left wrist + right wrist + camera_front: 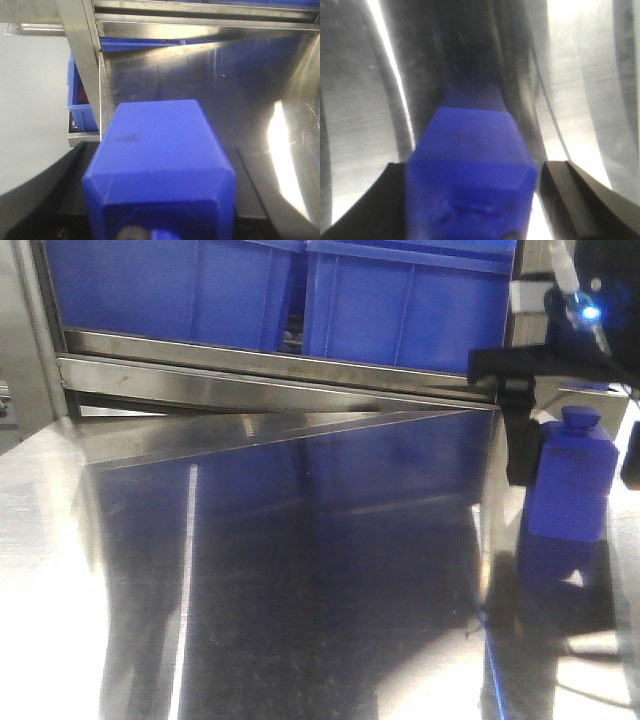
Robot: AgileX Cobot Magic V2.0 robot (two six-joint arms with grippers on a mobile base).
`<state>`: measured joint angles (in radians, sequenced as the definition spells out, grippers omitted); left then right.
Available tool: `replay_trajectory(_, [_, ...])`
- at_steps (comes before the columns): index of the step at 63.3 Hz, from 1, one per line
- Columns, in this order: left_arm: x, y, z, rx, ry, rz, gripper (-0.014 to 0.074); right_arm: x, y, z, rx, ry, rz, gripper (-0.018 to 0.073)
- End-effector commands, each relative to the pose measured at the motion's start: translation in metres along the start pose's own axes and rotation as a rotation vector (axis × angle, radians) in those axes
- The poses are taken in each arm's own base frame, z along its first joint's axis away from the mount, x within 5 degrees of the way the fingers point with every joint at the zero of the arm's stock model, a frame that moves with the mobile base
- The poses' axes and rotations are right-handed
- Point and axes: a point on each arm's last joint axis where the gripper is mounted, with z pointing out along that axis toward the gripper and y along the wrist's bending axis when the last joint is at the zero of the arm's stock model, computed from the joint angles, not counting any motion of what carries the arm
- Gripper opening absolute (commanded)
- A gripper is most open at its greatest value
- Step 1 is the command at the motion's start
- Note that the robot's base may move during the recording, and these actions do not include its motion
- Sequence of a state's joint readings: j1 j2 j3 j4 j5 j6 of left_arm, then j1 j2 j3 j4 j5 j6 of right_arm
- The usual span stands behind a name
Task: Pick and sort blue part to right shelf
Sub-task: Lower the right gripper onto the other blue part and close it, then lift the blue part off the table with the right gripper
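Observation:
A blue part point(566, 502), a block with a small neck on top, stands upright at the right of the steel tabletop point(300, 570), touching it or just above it. My right gripper point(576, 468) straddles it. In the right wrist view the part point(472, 145) touches the left finger point(375, 200), and a thin bright gap separates it from the right finger point(570, 195). My left gripper point(159, 172), out of the front view, is shut on a second blue part point(155, 140). The right shelf's rail point(270, 375) runs behind, with blue crates point(410, 305) above.
The rack's rail point(200, 20) and a steel upright point(82, 65) lie ahead of the left gripper. Beyond the upright, a lower blue crate point(79, 102) and grey floor show. A second crate point(170, 290) sits at the rack's left.

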<state>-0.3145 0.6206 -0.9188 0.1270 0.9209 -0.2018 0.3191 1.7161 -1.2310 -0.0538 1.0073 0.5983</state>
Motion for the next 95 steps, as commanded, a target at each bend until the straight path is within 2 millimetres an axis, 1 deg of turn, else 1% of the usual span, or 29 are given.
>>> replay_trajectory(1, [-0.012, -0.002, -0.005, 0.023, -0.094, 0.000, 0.0350, -0.001, 0.000, -0.010, -0.036, -0.073, -0.004, 0.0561])
replay_trajectory(4, [-0.012, -0.002, -0.005, 0.023, -0.094, 0.000, 0.0348, -0.001, 0.000, -0.009, -0.038, -0.074, -0.004, 0.0526])
replay_trajectory(7, [-0.012, -0.002, -0.005, 0.023, -0.094, 0.000, 0.0344, -0.002, 0.001, -0.009, -0.044, -0.082, -0.004, 0.0472])
replay_trajectory(11, [-0.012, -0.002, -0.005, 0.023, -0.094, 0.000, 0.0337, -0.003, 0.002, -0.009, -0.052, -0.095, -0.006, 0.0364])
replay_trajectory(13, [-0.012, -0.002, -0.005, 0.023, -0.094, 0.000, 0.0333, -0.004, 0.002, -0.009, -0.057, -0.103, -0.008, 0.0289])
replay_trajectory(15, [-0.012, -0.002, -0.005, 0.023, -0.094, 0.000, 0.0333, -0.004, 0.002, -0.009, -0.060, -0.107, -0.008, 0.0246])
replay_trajectory(18, [-0.012, -0.002, -0.005, 0.023, -0.094, 0.000, 0.0333, -0.005, 0.003, -0.010, -0.063, -0.112, -0.008, 0.0201])
replay_trajectory(20, [-0.013, -0.002, -0.005, 0.024, -0.102, 0.000, 0.0333, -0.005, 0.003, -0.010, -0.065, -0.114, -0.009, 0.0187])
replay_trajectory(30, [-0.014, -0.002, -0.006, 0.026, -0.112, 0.000, 0.0333, -0.006, 0.003, -0.014, -0.075, -0.137, -0.035, 0.0194])
replay_trajectory(40, [-0.013, -0.002, -0.007, 0.026, -0.114, -0.001, 0.0333, -0.006, 0.001, -0.028, -0.093, -0.199, -0.079, 0.0194])
replay_trajectory(48, [-0.011, 0.002, -0.019, 0.007, -0.174, 0.019, 0.0333, -0.005, -0.004, -0.046, -0.094, -0.268, -0.108, 0.0194])
replay_trajectory(51, [-0.007, 0.003, -0.025, 0.002, -0.214, 0.033, 0.0333, -0.004, -0.006, -0.053, -0.093, -0.291, -0.131, 0.0194])
replay_trajectory(54, [-0.001, 0.006, -0.034, 0.001, -0.267, 0.037, 0.0333, -0.002, -0.008, -0.062, -0.096, -0.316, -0.152, 0.0194])
replay_trajectory(59, [0.011, 0.007, -0.041, 0.010, -0.321, 0.037, 0.0333, 0.002, -0.012, -0.074, -0.104, -0.354, -0.185, 0.0194])
replay_trajectory(63, [0.022, 0.009, -0.046, 0.015, -0.362, 0.038, 0.0333, 0.008, -0.016, -0.087, -0.119, -0.402, -0.210, 0.0194])
replay_trajectory(67, [0.033, 0.010, -0.045, 0.017, -0.370, 0.038, 0.0333, 0.014, -0.021, -0.095, -0.135, -0.441, -0.227, 0.0194])
replay_trajectory(70, [0.041, 0.012, -0.048, 0.019, -0.387, 0.037, 0.0333, 0.020, -0.025, -0.102, -0.151, -0.480, -0.240, 0.0194])
replay_trajectory(72, [0.046, 0.012, -0.045, 0.018, -0.383, 0.040, 0.0333, 0.025, -0.028, -0.104, -0.157, -0.494, -0.250, 0.0194])
replay_trajectory(79, [0.062, 0.015, -0.050, 0.020, -0.429, 0.044, 0.0333, 0.042, -0.039, -0.111, -0.180, -0.564, -0.294, 0.0194])
replay_trajectory(90, [0.079, 0.017, -0.058, 0.030, -0.523, 0.042, 0.0333, 0.075, -0.058, -0.107, -0.187, -0.635, -0.377, 0.0194])
replay_trajectory(95, [0.085, 0.018, -0.059, 0.031, -0.538, 0.041, 0.0333, 0.091, -0.068, -0.107, -0.197, -0.683, -0.408, 0.0194])
